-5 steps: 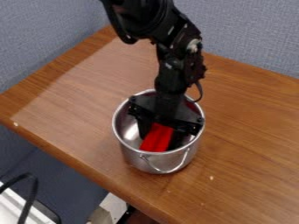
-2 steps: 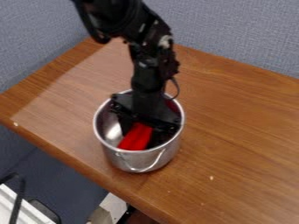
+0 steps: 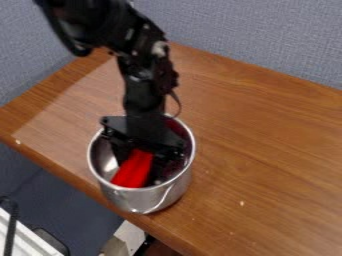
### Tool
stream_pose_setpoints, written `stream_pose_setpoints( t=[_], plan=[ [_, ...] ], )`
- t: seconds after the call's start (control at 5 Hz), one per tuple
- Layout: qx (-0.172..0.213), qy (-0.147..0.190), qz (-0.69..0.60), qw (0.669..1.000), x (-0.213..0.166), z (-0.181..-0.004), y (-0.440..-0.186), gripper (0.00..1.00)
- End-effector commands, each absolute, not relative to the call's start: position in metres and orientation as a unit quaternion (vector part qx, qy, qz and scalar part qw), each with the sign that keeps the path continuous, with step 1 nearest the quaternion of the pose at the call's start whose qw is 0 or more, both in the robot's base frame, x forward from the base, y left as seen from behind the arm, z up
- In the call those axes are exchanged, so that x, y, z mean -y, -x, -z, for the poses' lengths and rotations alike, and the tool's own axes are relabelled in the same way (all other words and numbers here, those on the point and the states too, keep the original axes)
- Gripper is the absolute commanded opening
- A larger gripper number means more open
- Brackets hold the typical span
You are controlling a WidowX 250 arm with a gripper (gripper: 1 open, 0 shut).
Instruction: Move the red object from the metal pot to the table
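Inside the metal pot (image 3: 104, 185), the downward-pointing gripper (image 3: 142, 150) grasps the red object (image 3: 134, 168).

gripper (image 3: 144, 152) tips hidden inside metal pot (image 3: 123, 196); arm top cropped

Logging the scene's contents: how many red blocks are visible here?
1. The red object lies inside the metal pot near the table's front edge, with the gripper reaching into the pot. The pot wall could hide others.
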State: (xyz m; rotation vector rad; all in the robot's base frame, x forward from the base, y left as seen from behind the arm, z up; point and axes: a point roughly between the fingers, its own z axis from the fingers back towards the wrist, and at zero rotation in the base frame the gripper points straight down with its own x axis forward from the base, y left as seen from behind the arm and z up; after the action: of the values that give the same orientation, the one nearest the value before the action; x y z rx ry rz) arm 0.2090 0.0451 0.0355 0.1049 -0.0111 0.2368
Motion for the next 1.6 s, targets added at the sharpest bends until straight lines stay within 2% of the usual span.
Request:
stream_pose_setpoints(
  t=[0.0,0.4,0.6,1.2,1.4],
  plan=[
    [0.049,-0.053,-0.106,0.992,-0.041,-0.062,-0.206,0.0],
    [0.05,-0.061,-0.109,0.991,-0.032,-0.082,-0.206,0.0],
    [0.053,-0.071,-0.118,0.989,-0.031,-0.088,-0.211,1.0],
    [0.042,-0.073,-0.08,0.993,-0.035,-0.036,-0.204,1.0],
    [0.044,-0.067,-0.073,0.994,-0.043,-0.033,-0.207,0.0]
  ],
)
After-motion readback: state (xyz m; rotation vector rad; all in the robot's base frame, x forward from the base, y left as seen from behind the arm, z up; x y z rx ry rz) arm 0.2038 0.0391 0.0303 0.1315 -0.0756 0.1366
